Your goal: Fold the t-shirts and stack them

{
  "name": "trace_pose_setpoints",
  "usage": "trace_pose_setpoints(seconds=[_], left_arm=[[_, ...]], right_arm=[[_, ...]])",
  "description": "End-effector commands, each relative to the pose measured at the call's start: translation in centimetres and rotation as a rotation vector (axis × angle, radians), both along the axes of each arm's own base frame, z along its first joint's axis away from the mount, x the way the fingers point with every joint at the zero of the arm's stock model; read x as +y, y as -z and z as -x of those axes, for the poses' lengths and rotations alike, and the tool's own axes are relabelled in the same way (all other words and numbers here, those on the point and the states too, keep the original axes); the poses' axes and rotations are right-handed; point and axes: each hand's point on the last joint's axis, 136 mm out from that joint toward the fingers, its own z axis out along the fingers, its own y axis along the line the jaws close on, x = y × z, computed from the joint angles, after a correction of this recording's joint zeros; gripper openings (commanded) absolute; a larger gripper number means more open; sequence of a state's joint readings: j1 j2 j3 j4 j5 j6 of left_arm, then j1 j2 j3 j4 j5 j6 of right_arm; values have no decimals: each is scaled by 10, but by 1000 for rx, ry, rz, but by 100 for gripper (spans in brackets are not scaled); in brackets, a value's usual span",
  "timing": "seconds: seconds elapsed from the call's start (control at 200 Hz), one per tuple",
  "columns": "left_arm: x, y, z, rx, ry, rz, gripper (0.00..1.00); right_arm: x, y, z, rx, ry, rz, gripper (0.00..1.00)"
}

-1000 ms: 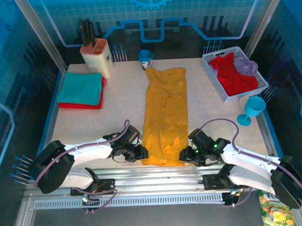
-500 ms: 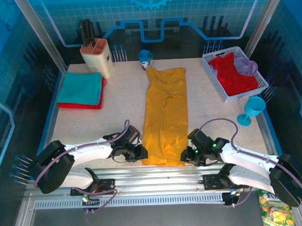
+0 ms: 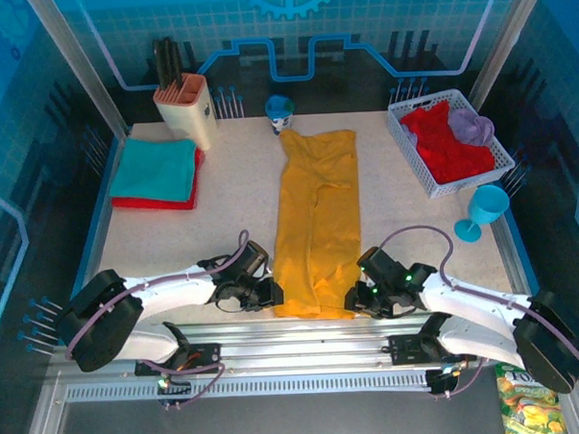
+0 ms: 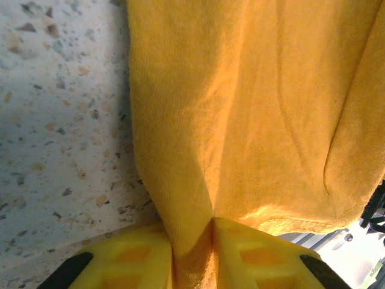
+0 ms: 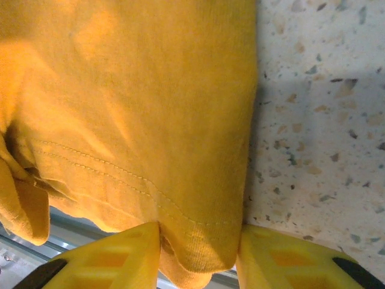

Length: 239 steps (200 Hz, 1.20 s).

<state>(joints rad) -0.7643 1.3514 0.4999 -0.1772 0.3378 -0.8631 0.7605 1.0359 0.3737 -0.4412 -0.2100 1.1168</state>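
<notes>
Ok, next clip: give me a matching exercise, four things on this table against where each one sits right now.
Things
1. mustard-yellow cotton t-shirt
2. folded teal t-shirt
3. lavender t-shirt
4. turquoise plastic goblet

Places
A. in the white mesh basket
B. on top of a folded red t-shirt, far left
C. upright on the table, beside the basket's near end
D. laid out in the middle, near hem between the closing fingers of the left gripper and right gripper

Pairs: 1-D, 2-B, 3-A, 4-C

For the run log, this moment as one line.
left gripper: closing on yellow t-shirt | right gripper: closing on yellow t-shirt | stack: teal tee over red tee
</notes>
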Motion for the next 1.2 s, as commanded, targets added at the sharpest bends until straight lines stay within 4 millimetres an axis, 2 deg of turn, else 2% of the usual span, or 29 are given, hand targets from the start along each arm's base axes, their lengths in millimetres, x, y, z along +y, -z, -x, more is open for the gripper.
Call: trace_pose_setpoints(seconds=[0.0,0.135,0.27,0.55,0.88,1.03,1.191], left_arm=[[-2,0,4,6,10,9,23],[-1,-1,3,4,6,7,22],[-2,-3,2,-1,3,10,21],[-4,-11,0,-9,6,-2,6],[10,-35,3,-45,-25,-36,0],[15,-33,8,-42,-37,-60,0],[12,-28,23,-24,-37,-77,0]], right_arm=[[36,-12,-12,-102,-75,-162,38],[37,-14,-15,-119,-80,-148,35],[38,-14,-15,-123,-78,-157,27],[39,-21,-17,-129,-86,-157,1],[23,-26,-10,-91,-56,-82,0],[6,-27,-2,-73,-57,-3,0],[-5,-28,11,-24,-76,39,0]])
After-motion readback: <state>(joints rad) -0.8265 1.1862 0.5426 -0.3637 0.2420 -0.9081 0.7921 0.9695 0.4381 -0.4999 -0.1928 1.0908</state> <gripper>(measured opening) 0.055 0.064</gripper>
